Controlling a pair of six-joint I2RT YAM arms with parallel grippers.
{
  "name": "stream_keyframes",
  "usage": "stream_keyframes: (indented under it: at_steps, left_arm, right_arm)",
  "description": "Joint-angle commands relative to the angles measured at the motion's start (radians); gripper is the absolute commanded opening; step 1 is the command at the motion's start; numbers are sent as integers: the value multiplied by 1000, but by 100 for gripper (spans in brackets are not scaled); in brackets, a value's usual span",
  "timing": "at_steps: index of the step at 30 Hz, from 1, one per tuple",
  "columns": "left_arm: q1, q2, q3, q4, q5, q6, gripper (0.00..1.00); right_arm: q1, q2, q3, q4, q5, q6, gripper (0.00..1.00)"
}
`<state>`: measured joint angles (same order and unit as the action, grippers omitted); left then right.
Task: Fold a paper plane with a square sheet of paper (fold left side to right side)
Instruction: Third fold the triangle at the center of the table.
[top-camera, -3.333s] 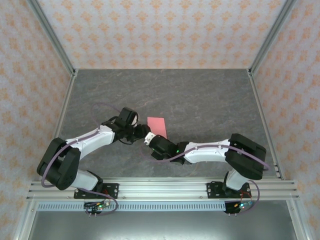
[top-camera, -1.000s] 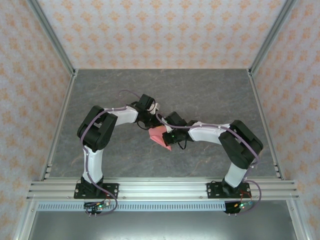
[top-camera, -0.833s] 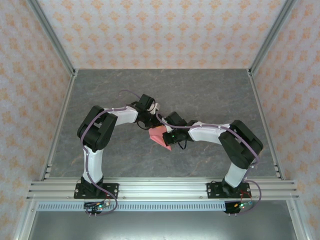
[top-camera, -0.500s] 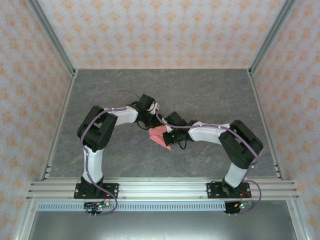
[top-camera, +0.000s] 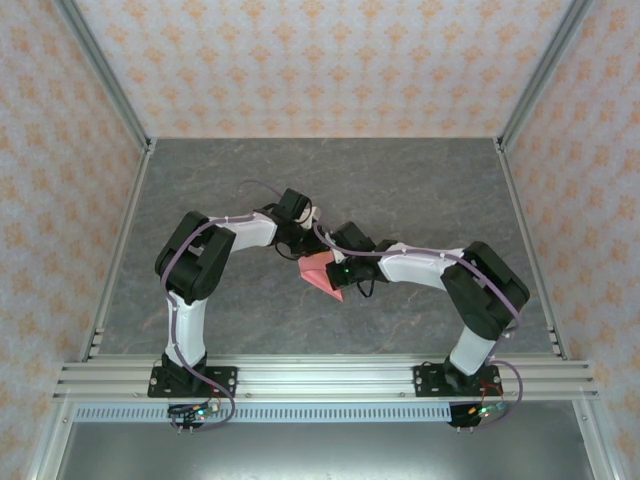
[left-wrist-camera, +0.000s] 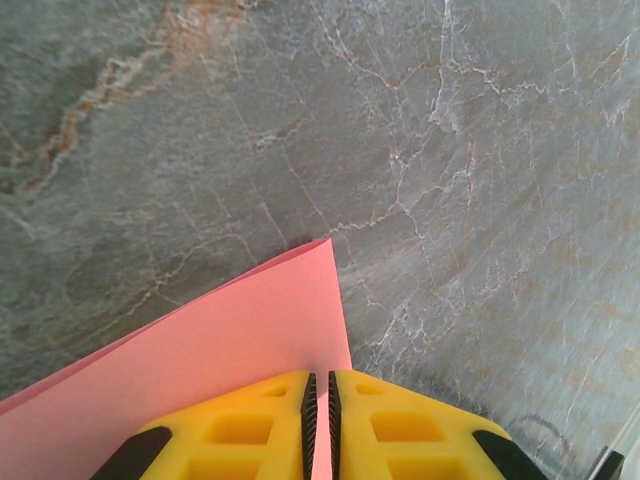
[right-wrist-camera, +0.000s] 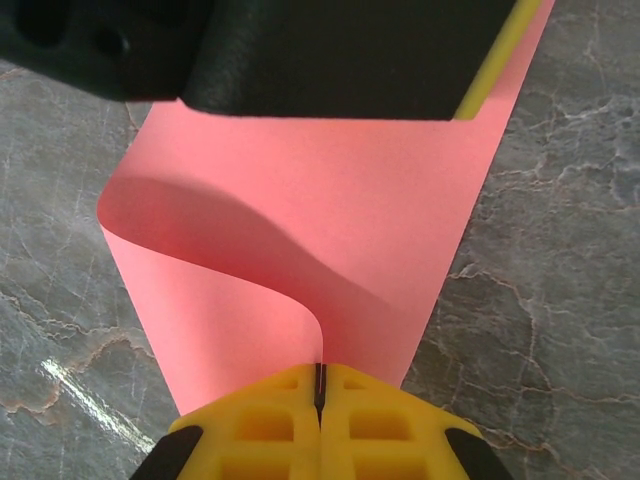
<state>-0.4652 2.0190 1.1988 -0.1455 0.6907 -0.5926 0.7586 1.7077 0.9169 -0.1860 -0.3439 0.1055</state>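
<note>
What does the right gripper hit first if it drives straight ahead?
Likely the left gripper, resting on the pink sheet directly ahead; the sheet would buckle between them. Depth unclear.

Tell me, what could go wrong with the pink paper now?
The left hand rests on and the right hand pinches the thin pink sheet of paper; pulling apart might tear it. The sheet curls in a loose loop by the right hand, so pressing down now could crease it crookedly.

Overhead looks down; close wrist cameras share paper (right-wrist-camera: 330, 230).
</note>
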Motion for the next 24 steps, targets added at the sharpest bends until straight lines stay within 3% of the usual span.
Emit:
stream_keyframes:
  at_steps: [1, 24]
  left_arm:
    - [-22, 43, 2, -77, -34, 21, 16]
    - [-24, 43, 7, -85, -36, 23, 15]
  right_arm:
    - [-5, -18, 13, -15, 23, 11, 0]
    - [-5, 16, 12, -44, 76, 10, 0]
